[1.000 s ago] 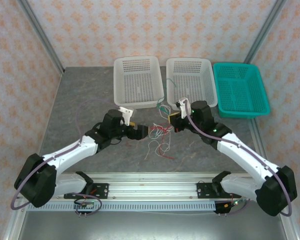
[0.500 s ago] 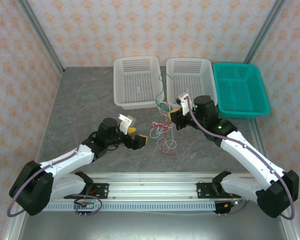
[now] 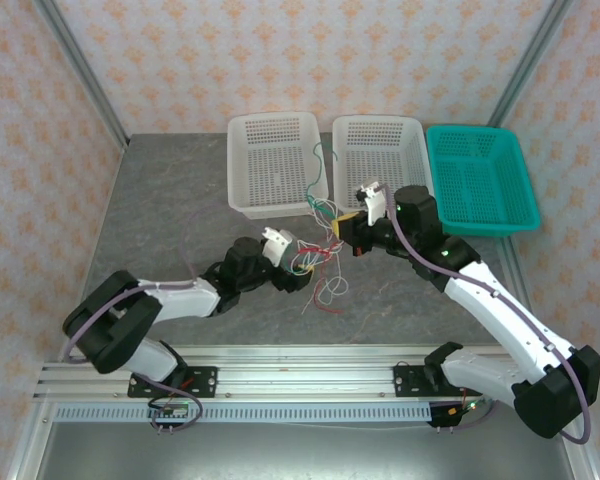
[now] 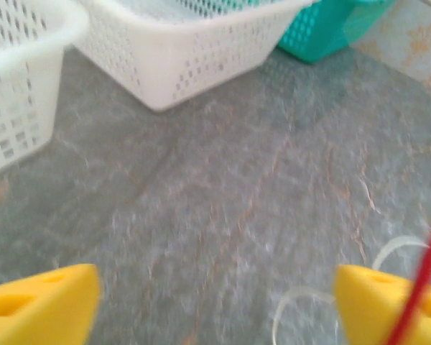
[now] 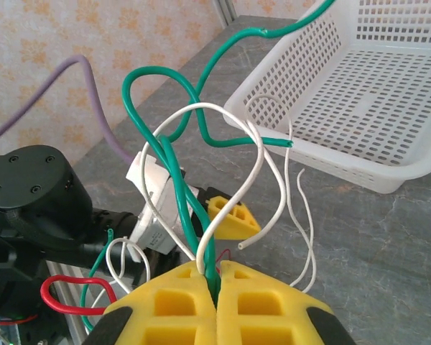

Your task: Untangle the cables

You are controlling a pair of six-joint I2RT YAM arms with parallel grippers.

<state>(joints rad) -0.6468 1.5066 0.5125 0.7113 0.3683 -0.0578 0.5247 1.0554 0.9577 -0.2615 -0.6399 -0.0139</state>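
From above, a grey table (image 3: 170,220) with a marbled, stone-like surface sits between walls (image 3: 280,50) papered in a peach floral print. Along its far side stand a left white basket (image 3: 276,165) and a right white basket (image 3: 380,160), both of perforated plastic, with a teal basket (image 3: 480,180) of the same build to their right. The cables (image 3: 318,262), a loose clump of string-thin strands, lie mid-table between the left gripper (image 3: 300,276) and the right gripper (image 3: 344,236), with one green strand rising towards the baskets. The right gripper holds the cables; the left gripper is open and empty. The left wrist camera, rather blurred, shows the left gripper's yellow foam fingertips (image 4: 39,302) spread wide with bare table between them; a red wire (image 4: 420,287) crosses in front of the right-hand one, and pale loops lie on the table beside it. The right wrist camera shows the right gripper's yellow pads (image 5: 179,302) pressed together on the cables, with a green wire (image 5: 179,180) and a white wire (image 5: 258,165) curling up out of the seam and a red loop low on the left.
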